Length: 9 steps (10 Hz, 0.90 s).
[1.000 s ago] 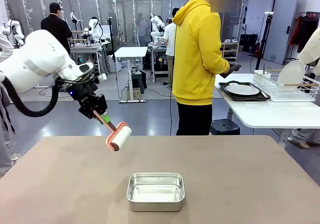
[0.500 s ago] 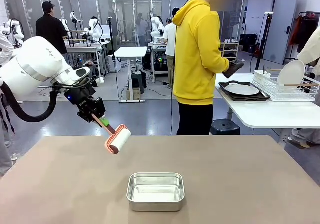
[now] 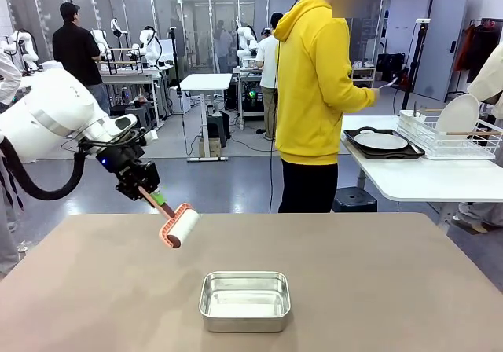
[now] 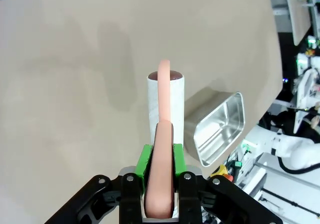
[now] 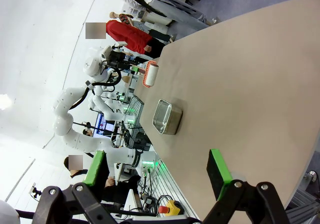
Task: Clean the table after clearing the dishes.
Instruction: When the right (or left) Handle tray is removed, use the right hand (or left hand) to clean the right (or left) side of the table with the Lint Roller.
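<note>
- Two grippers to note: left gripper comes in from the robot's left w/ arm bent, wrist angled down toward the table; fingers clamped on the pink handle of a roller.
- Left wrist view: green pads sit tight on both sides of the handle, roller pointing straight away from the cam, white drum at the far end.
- Roller drum hangs just above the tabletop near the far-left part, tilted; can't tell if it touches the surface.
- Right gripper has jaws spread wide, nothing between the pads; it looks along the table from one end, w/ the wrist rolled so the table runs sideways.
- Steel pan sits on the table near the front edge, about centre, apart from the roller; also seen in left wrist view & right wrist view.
- Dishes: a white plate lies on a dark tray on the white side table at right, beside a white dish rack w/ another plate upright in it.
- Person in yellow hoodie stands at the far side, turned toward the side table, forearm out over it.
</note>
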Each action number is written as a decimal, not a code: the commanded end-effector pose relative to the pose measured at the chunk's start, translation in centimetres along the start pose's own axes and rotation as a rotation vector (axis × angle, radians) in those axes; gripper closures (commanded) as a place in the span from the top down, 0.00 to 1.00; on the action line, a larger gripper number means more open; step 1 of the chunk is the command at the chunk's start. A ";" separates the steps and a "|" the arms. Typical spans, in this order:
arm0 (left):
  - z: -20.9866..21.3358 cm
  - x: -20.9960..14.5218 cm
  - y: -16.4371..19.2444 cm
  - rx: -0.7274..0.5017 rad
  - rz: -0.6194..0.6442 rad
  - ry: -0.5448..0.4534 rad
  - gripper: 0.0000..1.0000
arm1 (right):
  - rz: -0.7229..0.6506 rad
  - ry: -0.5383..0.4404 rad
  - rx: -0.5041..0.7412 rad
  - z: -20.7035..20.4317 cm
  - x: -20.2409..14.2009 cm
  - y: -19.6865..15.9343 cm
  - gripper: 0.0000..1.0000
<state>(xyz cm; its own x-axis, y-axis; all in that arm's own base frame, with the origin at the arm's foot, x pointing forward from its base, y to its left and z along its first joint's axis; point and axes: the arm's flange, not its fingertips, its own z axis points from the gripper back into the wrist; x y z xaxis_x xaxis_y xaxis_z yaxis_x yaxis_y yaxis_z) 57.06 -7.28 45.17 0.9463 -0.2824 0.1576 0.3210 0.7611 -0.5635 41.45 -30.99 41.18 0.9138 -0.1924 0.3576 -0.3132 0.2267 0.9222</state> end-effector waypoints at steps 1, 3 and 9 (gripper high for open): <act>0.3 -1.5 2.6 -0.059 0.083 -0.050 0.22 | 0.008 -0.001 0.007 -0.1 -0.2 0.4 1.00; -0.6 -3.1 4.9 -0.113 0.125 -0.072 0.22 | 0.008 -0.001 0.007 -0.1 -0.2 0.4 1.00; -4.6 -7.0 9.9 -0.244 0.167 -0.189 0.22 | 0.008 -0.001 0.007 -0.1 -0.2 0.4 1.00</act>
<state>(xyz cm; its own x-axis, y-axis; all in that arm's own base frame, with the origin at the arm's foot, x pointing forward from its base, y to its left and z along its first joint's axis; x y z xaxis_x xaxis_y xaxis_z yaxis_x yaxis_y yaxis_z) 53.48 -0.99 35.00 0.9891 -0.0531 0.1371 0.1386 0.6484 -0.7486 41.45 -30.99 41.19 0.9138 -0.1924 0.3577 -0.3133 0.2267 0.9222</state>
